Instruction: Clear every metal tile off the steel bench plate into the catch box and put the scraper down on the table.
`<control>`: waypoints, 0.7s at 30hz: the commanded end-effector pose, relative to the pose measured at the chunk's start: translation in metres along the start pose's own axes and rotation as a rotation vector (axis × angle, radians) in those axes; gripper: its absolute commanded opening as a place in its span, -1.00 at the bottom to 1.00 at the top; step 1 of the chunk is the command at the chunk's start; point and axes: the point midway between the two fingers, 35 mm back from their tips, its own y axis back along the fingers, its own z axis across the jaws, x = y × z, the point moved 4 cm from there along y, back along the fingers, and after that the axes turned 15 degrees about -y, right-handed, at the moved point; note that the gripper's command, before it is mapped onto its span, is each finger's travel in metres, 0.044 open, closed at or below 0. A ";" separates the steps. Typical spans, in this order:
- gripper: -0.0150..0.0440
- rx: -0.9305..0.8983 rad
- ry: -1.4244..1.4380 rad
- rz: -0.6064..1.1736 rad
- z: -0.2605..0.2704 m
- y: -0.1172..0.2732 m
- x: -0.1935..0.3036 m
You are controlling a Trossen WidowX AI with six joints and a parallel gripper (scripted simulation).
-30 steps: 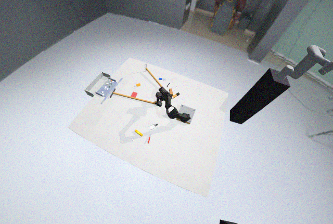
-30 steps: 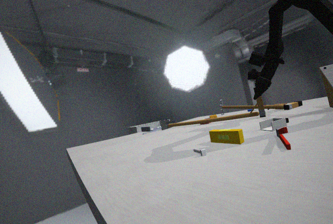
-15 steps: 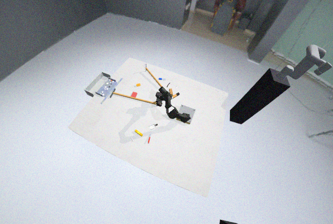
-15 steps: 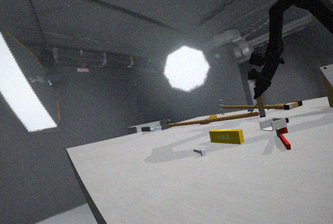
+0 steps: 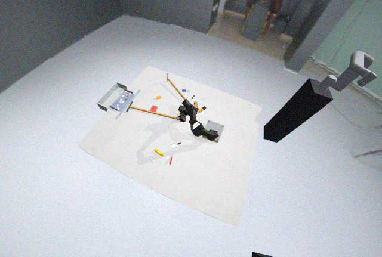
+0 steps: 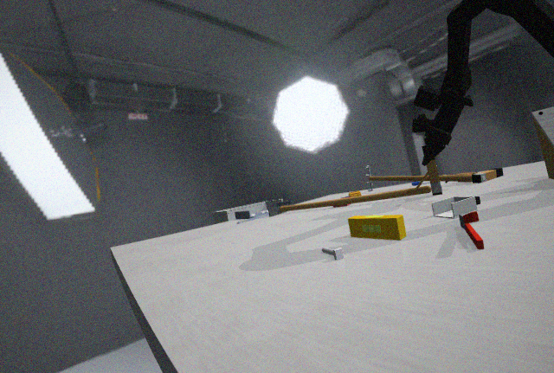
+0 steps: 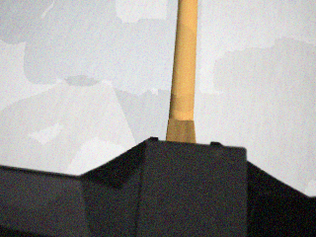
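My gripper (image 5: 182, 119) (image 6: 427, 161) (image 7: 183, 147) is shut on the dark grip block at the near end of the long scraper (image 5: 154, 112) (image 6: 357, 199) (image 7: 183, 64). The scraper's wooden handle runs low over the table from the grip to its dark head (image 5: 129, 107) beside the plate's near edge. The steel bench plate (image 5: 123, 105) bears several small metal tiles, white, dark and orange. The catch box (image 5: 102, 105) (image 6: 250, 210) adjoins the plate's far end. In the wrist view the grip block hides the contact with the fingers.
A second long-handled tool (image 5: 175, 87) lies behind the scraper. A red pad (image 5: 153, 108) lies beside the scraper handle, an orange block (image 5: 158, 97) beyond it. A yellow block (image 5: 159, 152) (image 6: 376, 227), a metal bracket (image 6: 465, 206) and a red tool (image 5: 171, 160) (image 6: 473, 232) lie nearer the front.
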 end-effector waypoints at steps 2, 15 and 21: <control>-0.49 0.004 -0.003 -0.005 -0.004 0.001 -0.003; -0.49 0.023 -0.025 -0.010 -0.019 0.002 -0.007; -0.49 0.031 -0.035 -0.013 -0.026 0.003 -0.009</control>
